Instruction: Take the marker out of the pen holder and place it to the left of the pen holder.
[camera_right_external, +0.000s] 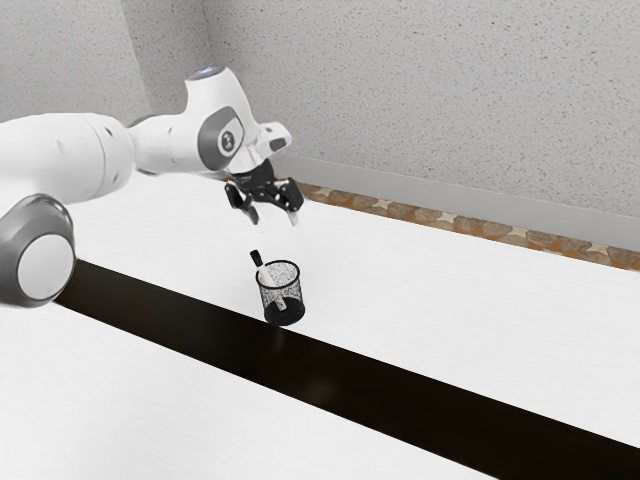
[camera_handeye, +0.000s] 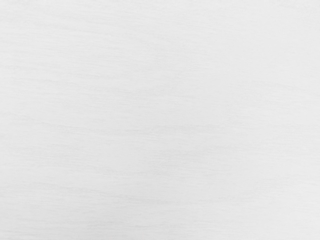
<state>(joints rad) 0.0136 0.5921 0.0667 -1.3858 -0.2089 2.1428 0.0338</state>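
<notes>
Worktop (camera_right_external: 480, 310): white, with faint, wavy wood grain in the wrist view. A glossy, near-black band (camera_right_external: 420, 400) crosses it on a slant, running down toward the exterior view's right, with white surface on both sides; a dull patch of reflected light lies on its sheen. Beyond the worktop's far edge, a narrow strip of patterned floor (camera_right_external: 440, 218) is noted, brown and orange with pale star-like shapes. Behind that, a plain light-grey baseboard (camera_right_external: 450, 198) follows the foot of the wall (camera_right_external: 420, 90). Wall finish: grey, with dark and tan speckles; vertical corners are recorded toward the exterior view's left.
</notes>
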